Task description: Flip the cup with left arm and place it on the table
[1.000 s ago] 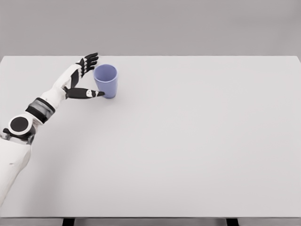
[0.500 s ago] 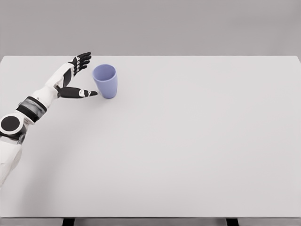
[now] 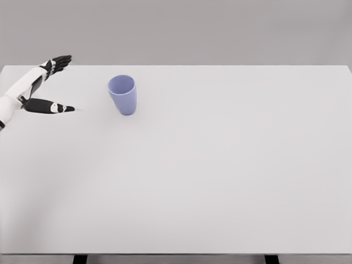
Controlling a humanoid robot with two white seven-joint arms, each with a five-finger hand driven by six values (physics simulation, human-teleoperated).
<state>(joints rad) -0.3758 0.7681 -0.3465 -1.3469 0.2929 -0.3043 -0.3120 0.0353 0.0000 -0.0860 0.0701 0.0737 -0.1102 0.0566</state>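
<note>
Cup (image 3: 123, 94) upright, left hand (image 3: 39, 88) apart.

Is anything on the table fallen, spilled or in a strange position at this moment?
Nothing stands out. The blue cup stands upright, mouth up, on the white table, with no spill. The left hand is open, apart from it at the left edge.

Bare table (image 3: 220, 176) lies between the spread left hand (image 3: 41, 88) and the upright cup (image 3: 122, 94) to its right, the only obstacle; open surface surrounds the cup.
</note>
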